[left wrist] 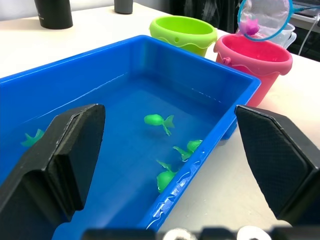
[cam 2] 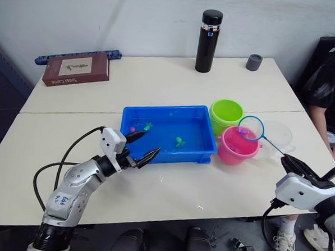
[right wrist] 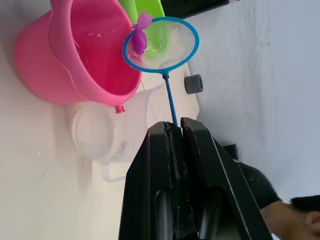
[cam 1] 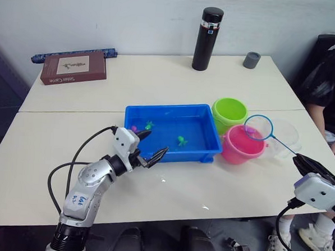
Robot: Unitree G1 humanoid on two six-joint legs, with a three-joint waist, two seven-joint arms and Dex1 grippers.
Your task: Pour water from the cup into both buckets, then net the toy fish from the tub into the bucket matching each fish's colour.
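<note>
The blue tub [cam 1: 167,109] sits mid-table holding water, green toy fish [left wrist: 159,120] and a magenta one [cam 1: 133,128]. To its right stand the lime green bucket [cam 1: 230,111] and the pink bucket [cam 1: 242,146], with the clear cup [cam 1: 284,134] beside the pink one. My right gripper [right wrist: 175,125] is shut on the net's thin handle. The net [cam 1: 258,127] hangs over the pink bucket's rim with a magenta fish [right wrist: 138,40] in it. My left gripper [cam 1: 155,143] is open at the tub's near left corner, holding nothing.
A tall black flask [cam 1: 207,37] and a small grey cap [cam 1: 251,59] stand at the table's far edge. A brown book [cam 1: 74,67] lies far left. A person [cam 1: 327,83] sits at the table's right side.
</note>
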